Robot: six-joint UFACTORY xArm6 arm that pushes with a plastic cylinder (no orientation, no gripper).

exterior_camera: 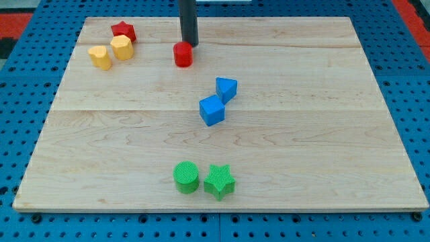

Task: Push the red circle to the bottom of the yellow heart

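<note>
The red circle (183, 54) sits near the top middle of the wooden board (322, 141). My tip (189, 44) is just above and slightly right of it, touching or nearly touching its upper edge. Two yellow blocks lie side by side at the view's upper left. The left one (101, 57) looks like the yellow heart. The right one (121, 48) looks like a hexagon. The red circle is to the right of both, about level with them.
A red star (123, 30) lies just above the yellow blocks. A blue triangle (226, 89) and a blue cube (212, 110) touch near the centre. A green circle (186, 177) and a green star (219, 181) sit near the bottom edge.
</note>
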